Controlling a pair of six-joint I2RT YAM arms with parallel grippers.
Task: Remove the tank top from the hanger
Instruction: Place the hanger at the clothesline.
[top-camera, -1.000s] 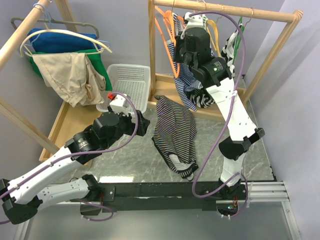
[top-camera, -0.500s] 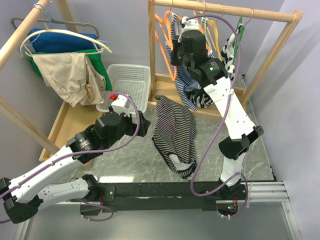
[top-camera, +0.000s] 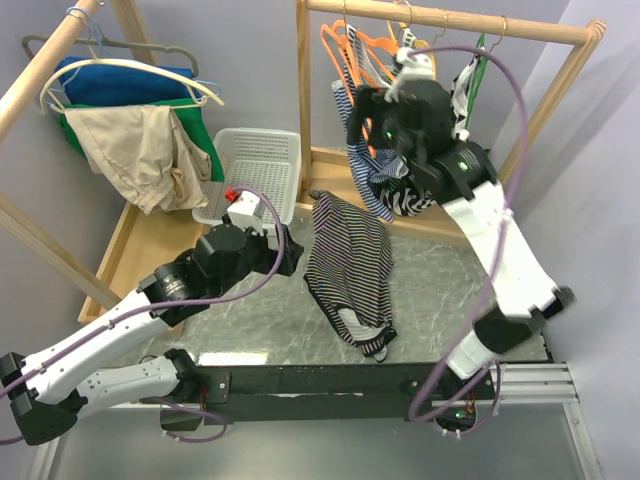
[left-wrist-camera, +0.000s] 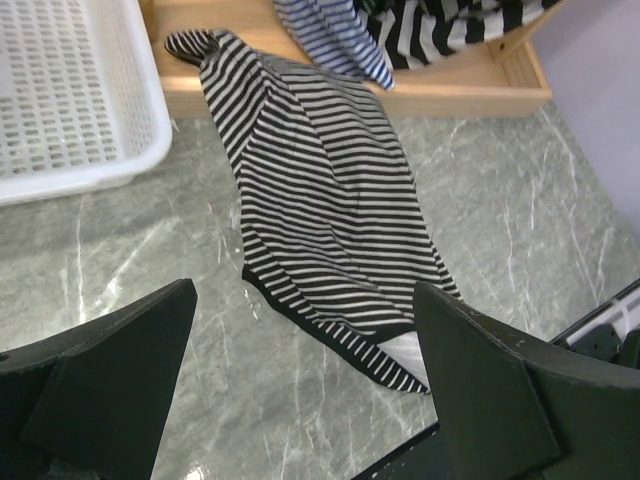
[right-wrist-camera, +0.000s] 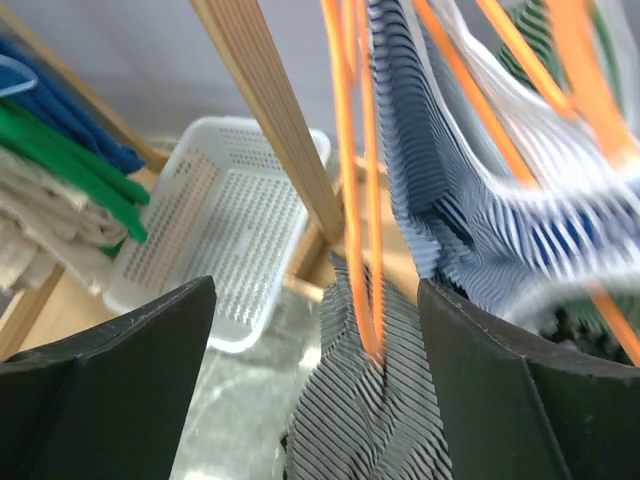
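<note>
The black-and-white striped tank top (top-camera: 348, 265) lies crumpled flat on the marble table, free of any hanger; it also shows in the left wrist view (left-wrist-camera: 330, 210) and the right wrist view (right-wrist-camera: 370, 420). Orange hangers (top-camera: 350, 45) hang on the wooden rail. My right gripper (top-camera: 360, 125) is up by the rail, open, with a blurred orange hanger (right-wrist-camera: 352, 200) dangling in the gap between its fingers, touching neither. My left gripper (top-camera: 285, 250) hovers open over the table just left of the tank top, holding nothing.
A blue-striped garment (top-camera: 372, 175) and other striped clothes hang from the rail (top-camera: 450, 20) behind the tank top. A white basket (top-camera: 258, 170) stands at the back left by the wooden post (top-camera: 302, 90). A second rack holds blue, green and beige clothes (top-camera: 130, 130).
My right gripper has gone from shut to open up at the rail, and its arm has swung out to the right. The left arm has hardly moved.
</note>
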